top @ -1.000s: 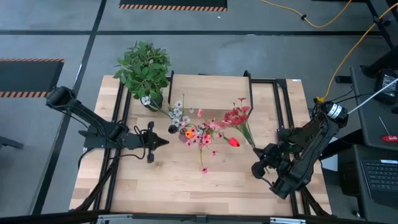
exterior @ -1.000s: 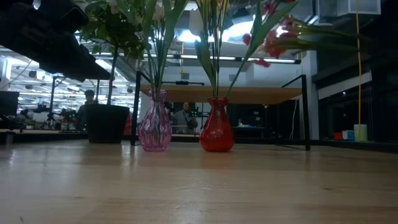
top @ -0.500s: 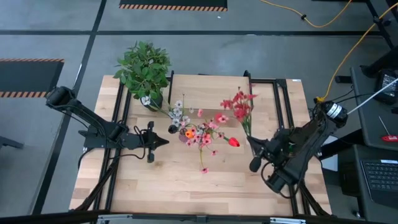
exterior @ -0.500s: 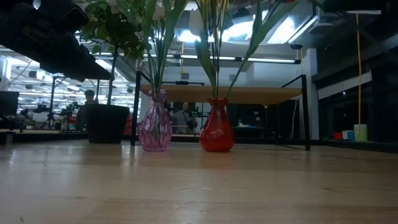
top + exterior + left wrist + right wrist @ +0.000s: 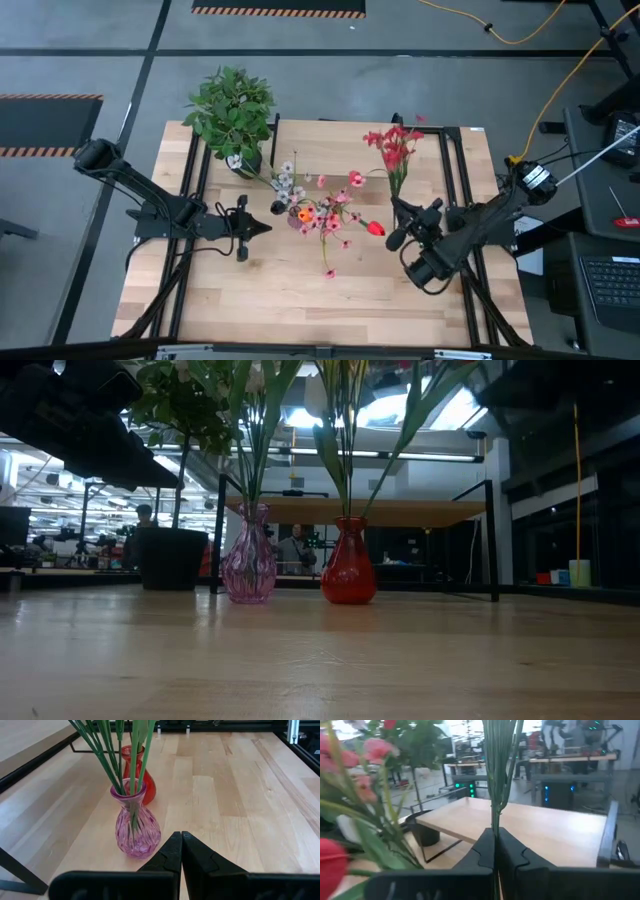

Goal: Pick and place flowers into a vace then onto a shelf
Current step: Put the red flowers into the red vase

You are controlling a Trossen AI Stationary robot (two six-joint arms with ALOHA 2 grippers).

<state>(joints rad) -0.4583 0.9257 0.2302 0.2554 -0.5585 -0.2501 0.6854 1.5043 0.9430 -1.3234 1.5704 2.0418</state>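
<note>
Right gripper (image 5: pixel 495 851) clamped on red flowers' (image 5: pixel 393 150) stems, aloft beside shelf (image 5: pixel 520 827); left gripper (image 5: pixel 181 851) closed, empty

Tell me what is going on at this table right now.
The right pincer is shut on a bunch of red flowers, gripping the green stems and holding the bunch in front of the shelf. Two vases stand on the table, a pink vase and a red vase, each already holding flowers. The left pincer is shut, holds nothing, and waits near the pink vase. A potted plant sits at the table's far left corner.
</note>
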